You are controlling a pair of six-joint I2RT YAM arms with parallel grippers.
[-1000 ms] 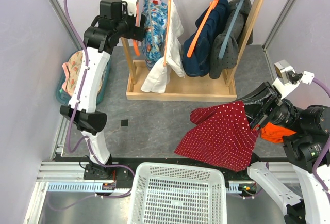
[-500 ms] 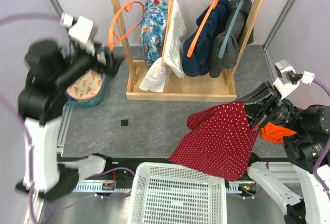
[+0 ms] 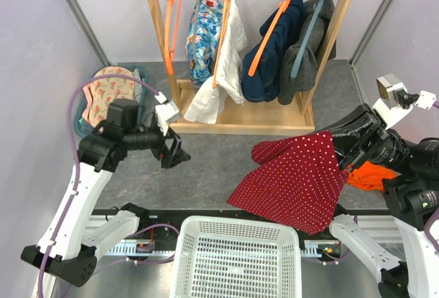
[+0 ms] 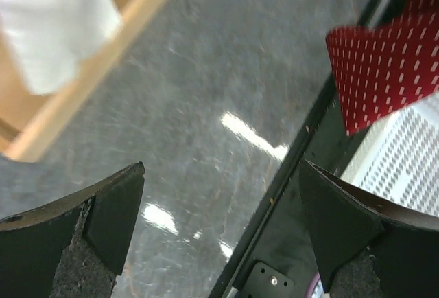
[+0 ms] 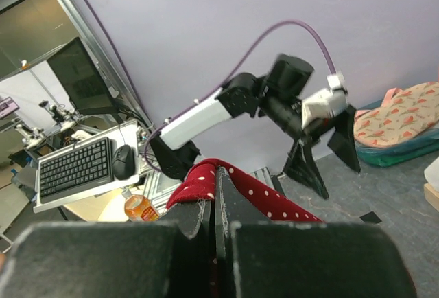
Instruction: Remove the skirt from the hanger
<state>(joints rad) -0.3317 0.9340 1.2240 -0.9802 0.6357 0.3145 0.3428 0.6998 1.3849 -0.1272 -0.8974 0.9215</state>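
1. Where the right hand (image 3: 339, 155) reaches in from the right edge of the top view, it is clamped on the narrow end of the skirt (image 3: 295, 182). The dark red, white-dotted cloth fans out from there toward the lower middle of the frame.
2. In the right wrist view that hand (image 5: 216, 174) has its fingers pressed together, with a fold of the skirt (image 5: 264, 200) caught between them.
3. The skirt's wide hem reaches the near edge of the table (image 3: 206, 161), just beside the right rim of the white basket (image 3: 236, 260). It seems to rest there, though the top view does not settle that.
4. The hanger (image 3: 169, 20), thin and orange, hangs bare by its hook at the left end of the wooden rack (image 3: 240, 125), well apart from the skirt.
5. The left hand (image 3: 173, 154) sits left of centre in the top view, above bare table. In its own wrist view the left hand (image 4: 221, 167) is spread wide with nothing between the fingers, and a corner of the skirt (image 4: 377, 71) shows at the upper right.
6. A bottle (image 5: 140, 207) with an orange label stands at the lower left of the right wrist view, its print too small to read.
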